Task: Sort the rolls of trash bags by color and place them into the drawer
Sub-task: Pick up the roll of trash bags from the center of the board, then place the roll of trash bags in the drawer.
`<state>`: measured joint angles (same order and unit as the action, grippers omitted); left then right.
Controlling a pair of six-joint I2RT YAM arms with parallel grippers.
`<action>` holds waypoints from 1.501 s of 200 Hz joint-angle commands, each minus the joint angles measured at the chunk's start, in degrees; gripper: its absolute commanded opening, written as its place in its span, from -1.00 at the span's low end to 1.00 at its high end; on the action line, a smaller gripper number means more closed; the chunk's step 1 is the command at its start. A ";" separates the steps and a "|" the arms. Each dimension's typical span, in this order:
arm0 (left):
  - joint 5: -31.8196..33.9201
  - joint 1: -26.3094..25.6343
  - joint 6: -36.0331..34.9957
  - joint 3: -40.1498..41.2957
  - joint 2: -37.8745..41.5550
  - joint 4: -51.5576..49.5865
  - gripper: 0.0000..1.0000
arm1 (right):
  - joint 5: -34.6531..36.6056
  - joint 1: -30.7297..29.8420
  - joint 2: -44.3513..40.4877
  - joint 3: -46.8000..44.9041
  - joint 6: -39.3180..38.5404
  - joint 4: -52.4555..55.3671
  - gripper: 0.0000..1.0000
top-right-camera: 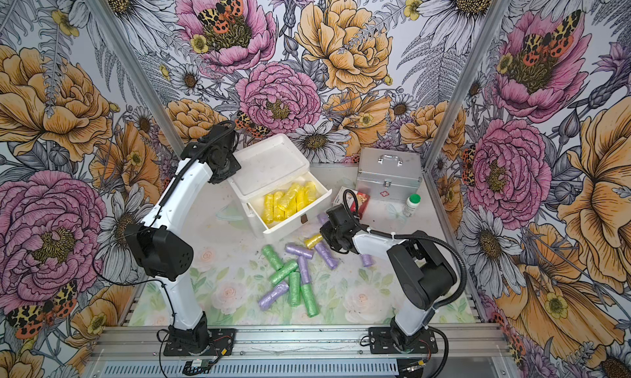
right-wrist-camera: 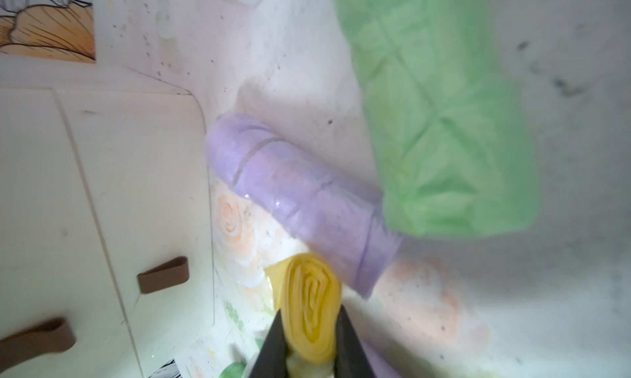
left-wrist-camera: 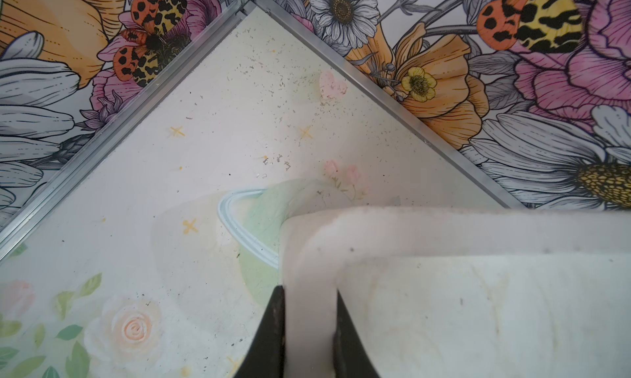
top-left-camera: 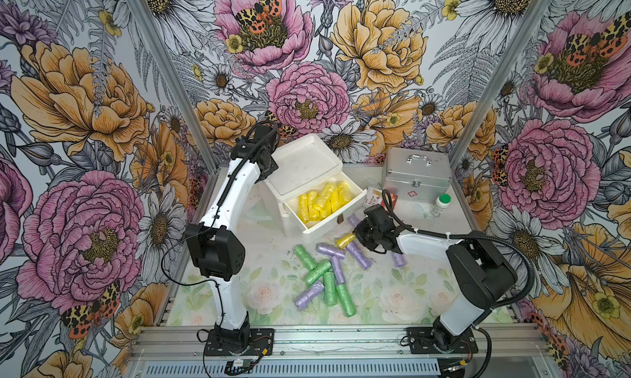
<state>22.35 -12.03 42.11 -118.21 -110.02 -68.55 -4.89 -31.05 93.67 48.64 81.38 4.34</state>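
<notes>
In front of the open drawer [top-left-camera: 327, 226], pinched end-on in the narrow-set right gripper [right-wrist-camera: 309, 320]: one yellow roll [right-wrist-camera: 312, 297], just beside a lilac roll [right-wrist-camera: 300, 202]. In the drawer: more yellow rolls [top-left-camera: 322, 200], packed side by side. On the tabletop [top-left-camera: 392, 291]: green and lilac rolls [top-left-camera: 317, 272], jumbled. Clamped in the near-closed left gripper [left-wrist-camera: 309, 291]: rim of the white drawer box [left-wrist-camera: 444, 229].

Right gripper [right-wrist-camera: 310, 313] has a yellow roll [right-wrist-camera: 312, 287] pinched end-on between its black fingers [right-wrist-camera: 273, 342], the plastic's spiral facing the lens. Just beyond lies a lilac roll [right-wrist-camera: 300, 202], one end hidden behind a blurry green roll [right-wrist-camera: 437, 120]. Alongside, the white drawer [right-wrist-camera: 102, 188] front shows two brown tabs [right-wrist-camera: 164, 274].
</notes>
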 commanded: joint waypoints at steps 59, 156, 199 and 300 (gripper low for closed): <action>-12.35 -0.84 6.49 3.36 -5.78 1.33 -1.00 | 1.62 0.62 -25.77 -5.72 -4.49 8.98 -0.60; -13.47 -2.91 7.55 4.12 -4.53 1.36 -1.00 | -6.80 0.68 -30.02 17.23 -14.35 24.76 -0.58; -13.69 -2.89 7.23 4.85 -3.24 1.36 -1.00 | -17.91 2.39 -12.30 38.55 -24.56 32.50 -0.48; -15.37 -3.00 5.96 4.66 -3.99 1.35 -1.00 | -21.36 4.52 5.29 48.20 -30.28 36.67 -0.45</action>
<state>22.81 -12.91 42.13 -116.55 -109.06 -67.09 -25.02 -26.89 97.21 93.86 52.84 40.27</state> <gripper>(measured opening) 0.181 0.270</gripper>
